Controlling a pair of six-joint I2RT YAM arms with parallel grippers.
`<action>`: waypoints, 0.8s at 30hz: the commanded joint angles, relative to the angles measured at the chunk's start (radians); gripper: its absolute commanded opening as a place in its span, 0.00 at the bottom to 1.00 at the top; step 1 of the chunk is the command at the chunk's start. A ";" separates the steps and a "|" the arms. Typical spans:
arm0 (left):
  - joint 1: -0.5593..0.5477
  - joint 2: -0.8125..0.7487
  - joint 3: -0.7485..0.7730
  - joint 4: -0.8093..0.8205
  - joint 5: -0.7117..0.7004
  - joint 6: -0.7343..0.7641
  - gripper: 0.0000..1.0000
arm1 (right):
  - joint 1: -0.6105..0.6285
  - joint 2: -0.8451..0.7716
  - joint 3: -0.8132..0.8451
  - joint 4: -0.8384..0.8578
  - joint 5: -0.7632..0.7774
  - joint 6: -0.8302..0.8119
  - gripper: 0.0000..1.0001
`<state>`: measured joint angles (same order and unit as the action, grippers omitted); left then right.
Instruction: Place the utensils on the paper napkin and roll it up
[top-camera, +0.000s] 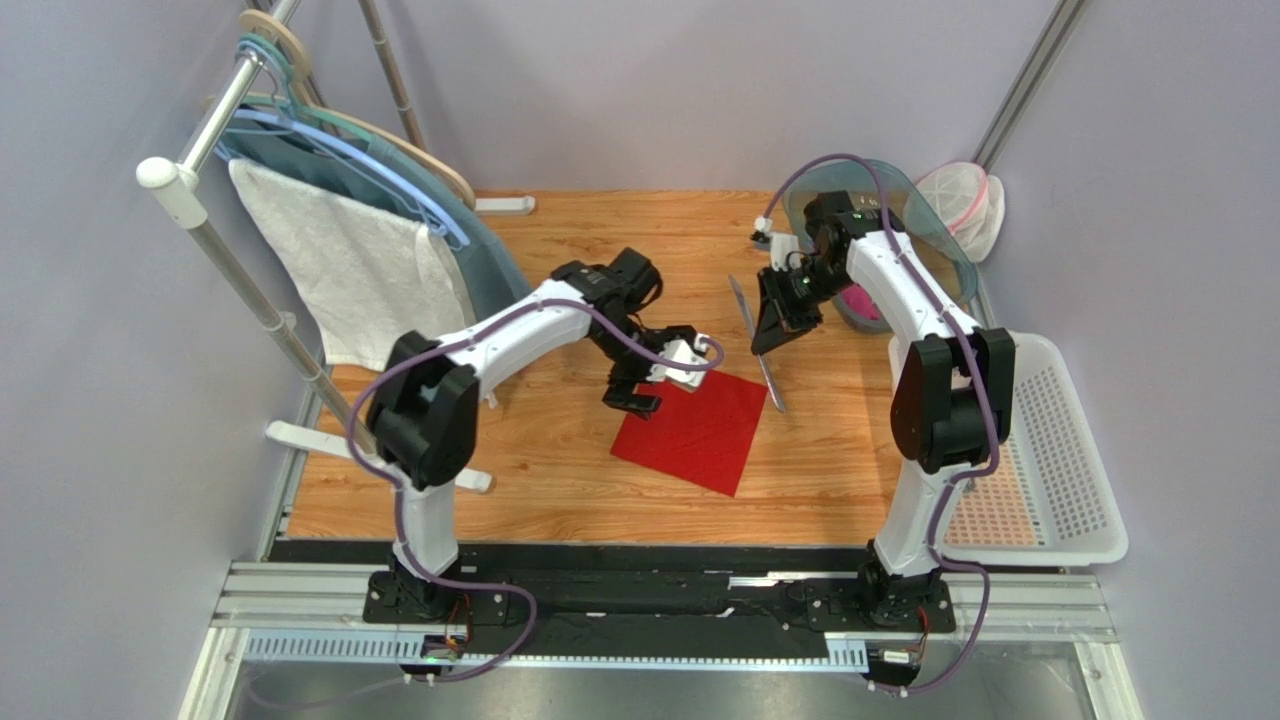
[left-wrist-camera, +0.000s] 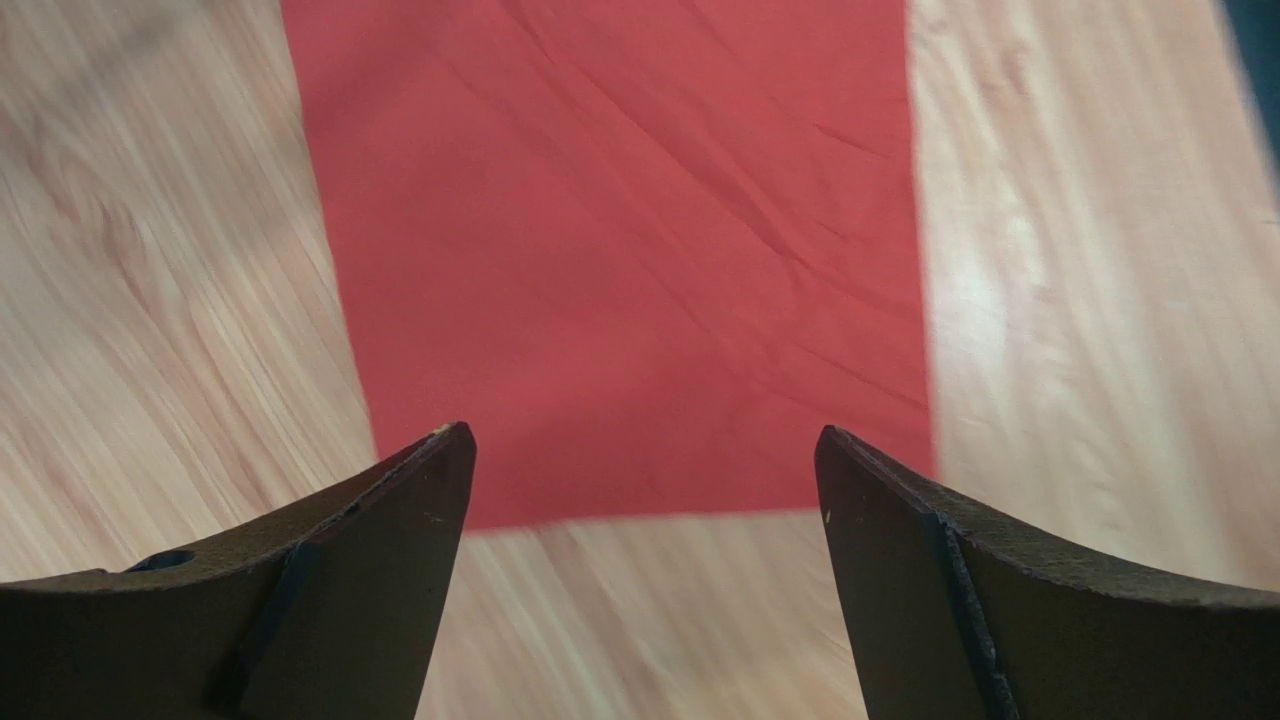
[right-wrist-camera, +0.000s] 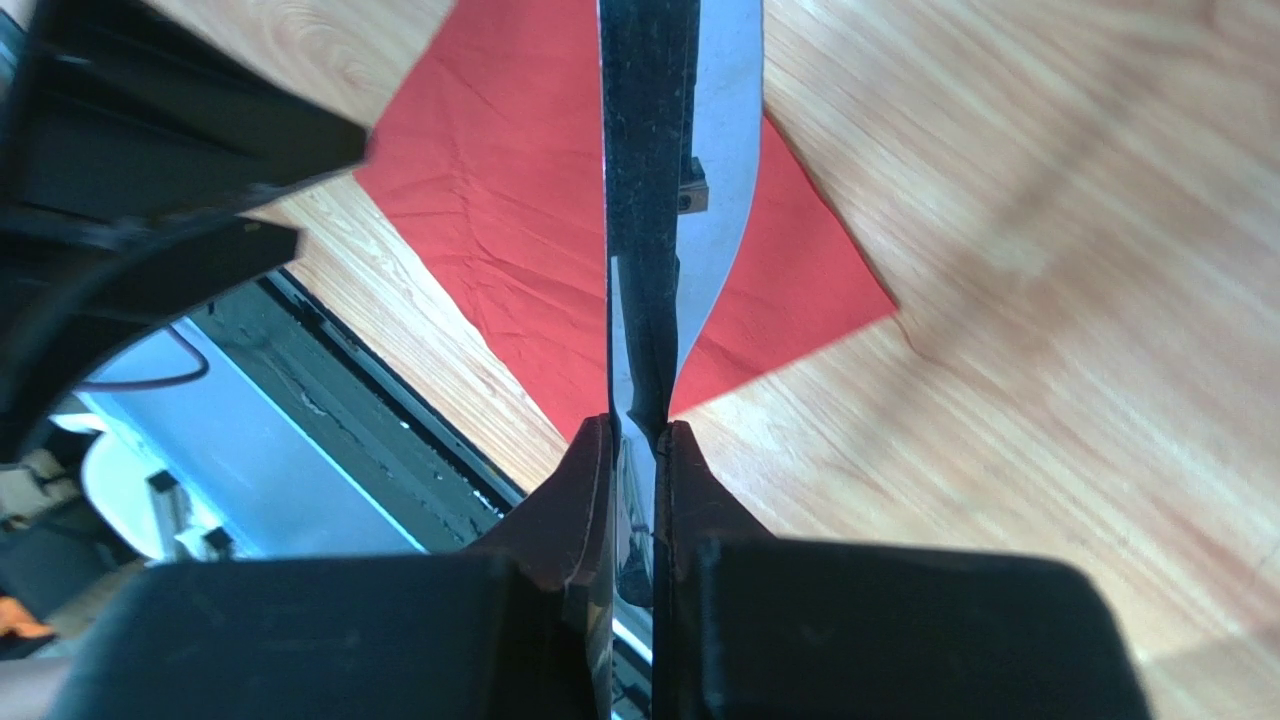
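Lying flat w/ creases: red napkin (top-camera: 699, 434)

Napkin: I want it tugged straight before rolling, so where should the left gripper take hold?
Probably its left edge, from above at a slant: the napkin lies flat on the table, that edge between the open fingers of the left gripper.
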<state>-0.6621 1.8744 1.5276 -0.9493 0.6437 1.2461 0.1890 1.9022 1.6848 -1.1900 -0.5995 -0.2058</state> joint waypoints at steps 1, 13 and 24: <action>-0.045 0.161 0.201 -0.098 0.030 0.209 0.93 | -0.048 -0.063 -0.019 -0.008 -0.039 0.031 0.00; -0.080 0.397 0.318 -0.233 -0.058 0.230 0.91 | -0.132 -0.071 -0.007 -0.042 -0.052 -0.004 0.00; -0.080 0.309 0.160 -0.004 -0.136 -0.368 0.78 | -0.175 -0.043 0.038 -0.066 -0.068 -0.014 0.00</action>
<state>-0.7383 2.2601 1.8240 -1.0859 0.5667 1.2007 0.0212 1.8751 1.6672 -1.2411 -0.6304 -0.2073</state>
